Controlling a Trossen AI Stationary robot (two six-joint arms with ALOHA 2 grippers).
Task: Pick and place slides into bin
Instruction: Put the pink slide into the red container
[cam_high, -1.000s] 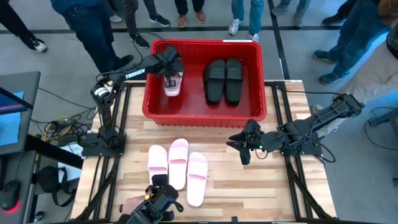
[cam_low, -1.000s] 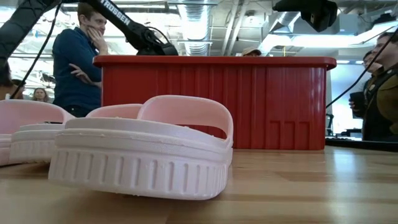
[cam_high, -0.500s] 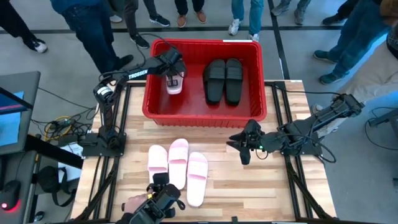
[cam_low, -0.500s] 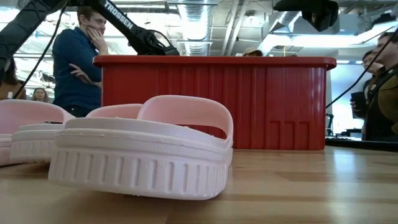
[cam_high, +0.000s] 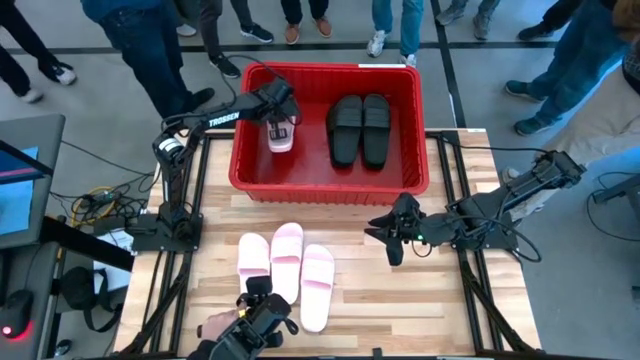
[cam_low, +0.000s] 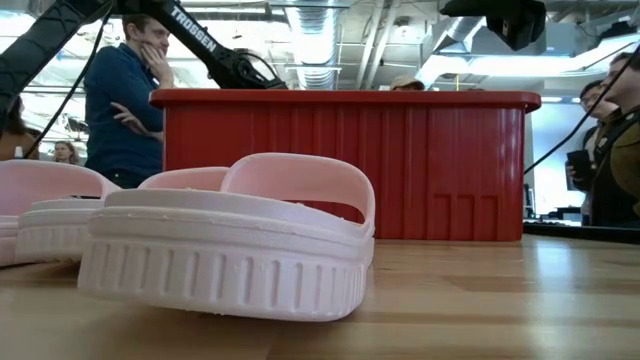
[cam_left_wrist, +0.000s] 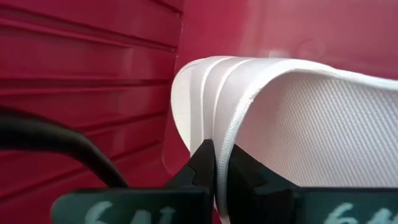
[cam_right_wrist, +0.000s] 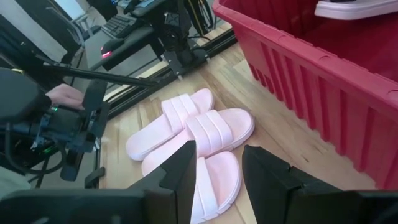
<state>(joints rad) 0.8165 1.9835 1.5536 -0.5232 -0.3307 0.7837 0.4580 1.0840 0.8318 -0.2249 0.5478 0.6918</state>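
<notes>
From where I stand, the job looks roughly half done. Two black slides (cam_high: 361, 129) already lie side by side in the right half of the red bin (cam_high: 330, 186). The left hand (cam_high: 280, 110) is pinched tight on the strap of a pink slide (cam_high: 279, 134), which hangs inside the bin's left end, close to the wall, not yet let go. Three more pink slides (cam_high: 286, 269) are left on the wooden surface (cam_high: 400, 300) in front of the bin, lying close together, so at least those remain to be moved. I see no other black ones anywhere.

The right hand (cam_high: 392, 238) waits high over the surface, right of the three pink slides and just in front of the bin, its fingers part-way apart with nothing between them.

Compared with a second ago, the left hand has barely moved with the pink slide. The right arm hasn't budged.
</notes>
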